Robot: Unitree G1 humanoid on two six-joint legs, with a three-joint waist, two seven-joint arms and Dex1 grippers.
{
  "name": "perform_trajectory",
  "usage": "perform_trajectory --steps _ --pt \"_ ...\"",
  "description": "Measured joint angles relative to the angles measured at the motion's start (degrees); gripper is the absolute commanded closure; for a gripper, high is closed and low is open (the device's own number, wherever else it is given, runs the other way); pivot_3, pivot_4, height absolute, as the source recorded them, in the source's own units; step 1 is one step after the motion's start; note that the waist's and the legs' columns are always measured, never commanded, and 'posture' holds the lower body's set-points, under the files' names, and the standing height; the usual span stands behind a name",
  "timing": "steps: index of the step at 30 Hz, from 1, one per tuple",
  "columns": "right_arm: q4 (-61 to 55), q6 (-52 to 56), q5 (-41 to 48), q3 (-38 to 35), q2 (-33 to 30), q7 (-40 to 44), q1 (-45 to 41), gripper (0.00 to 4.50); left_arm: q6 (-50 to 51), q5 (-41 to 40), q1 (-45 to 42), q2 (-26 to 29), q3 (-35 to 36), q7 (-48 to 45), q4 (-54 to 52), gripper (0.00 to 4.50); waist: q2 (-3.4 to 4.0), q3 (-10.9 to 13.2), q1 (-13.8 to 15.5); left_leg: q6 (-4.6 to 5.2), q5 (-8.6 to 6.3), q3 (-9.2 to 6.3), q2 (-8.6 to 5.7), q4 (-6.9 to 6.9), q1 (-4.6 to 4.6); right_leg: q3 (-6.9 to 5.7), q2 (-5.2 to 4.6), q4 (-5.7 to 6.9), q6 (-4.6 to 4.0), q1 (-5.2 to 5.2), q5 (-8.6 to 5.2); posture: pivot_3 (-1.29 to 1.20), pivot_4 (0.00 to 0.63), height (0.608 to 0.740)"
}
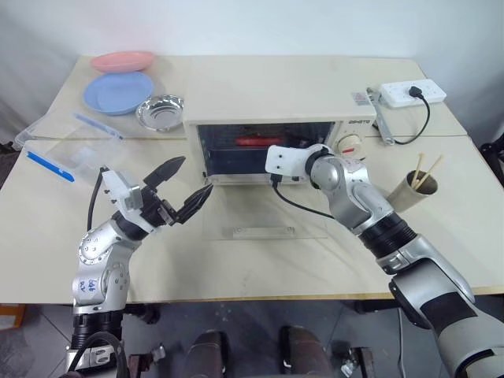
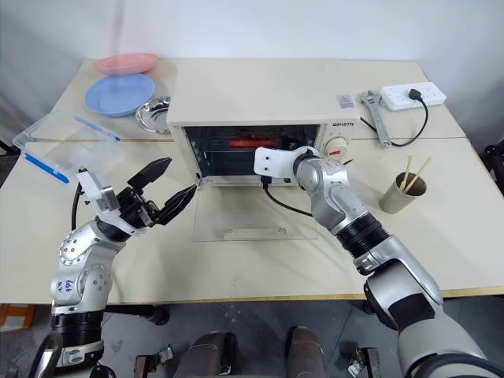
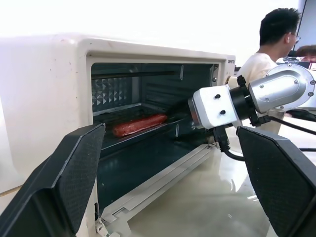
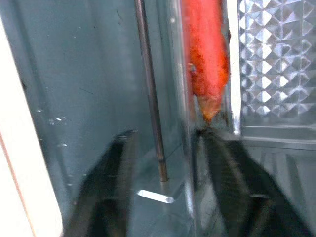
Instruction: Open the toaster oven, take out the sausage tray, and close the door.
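The cream-white boxy toaster oven [image 1: 272, 118] is seen standing on the pale surface [image 1: 260, 268], with its glass-windowed door [image 1: 264, 216] folded down flat in front of it, the cream bar handle [image 1: 264, 231] lying at the near edge. Inside the open cavity the shiny ridged metal sausage tray [image 3: 148, 132] is seen resting on its rack, a red sausage [image 3: 138, 125] lying along it.

The right gripper [image 4: 168, 163] is reached into the oven's mouth. In the right wrist view its jaws are seen set on either side of the tray's near rim, with the sausage's end just beyond; whether they are clamped on the rim or merely narrowed around it cannot be told.

The left gripper [image 1: 179, 189] is held above the surface, just off the door's left edge, its jaws spread wide apart and nothing between them.

Behind and to the left of the oven, a small round steel bowl [image 1: 161, 112], a blue plate [image 1: 118, 92] and a pink plate [image 1: 122, 61] are seen.
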Motion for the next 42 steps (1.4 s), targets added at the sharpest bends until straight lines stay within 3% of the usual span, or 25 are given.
perform_trajectory --steps 3,19,42 --pt "-2.16 -0.08 -2.36 -0.42 -0.10 -0.64 0.71 4.47 0.46 0.00 -1.97 0.00 -0.30 -0.03 0.51 0.00 0.00 0.00 -0.03 0.00 0.00 0.01 0.00 0.00 0.01 0.00 0.00 0.00 0.00 0.00 0.00 0.00 0.150 0.740" --pt "-13.82 -1.49 -13.46 -0.79 -0.96 -6.33 11.89 4.49 0.23 0.33 -8.02 0.04 -2.13 -1.40 7.23 0.00 0.00 0.00 -0.02 -0.06 0.01 0.10 0.01 -0.06 0.01 -0.01 0.01 -0.03 0.00 -0.05 0.00 0.00 0.150 0.740" --pt "-33.57 -5.68 -17.12 -7.21 -4.48 -4.42 29.75 4.49 -1.87 1.63 -11.81 1.43 -2.36 -5.22 13.94 0.00 -0.01 0.00 0.29 -0.04 0.01 0.11 -0.02 -0.06 -0.01 -0.02 0.02 -0.07 0.00 -0.05 0.00 0.00 0.150 0.740"
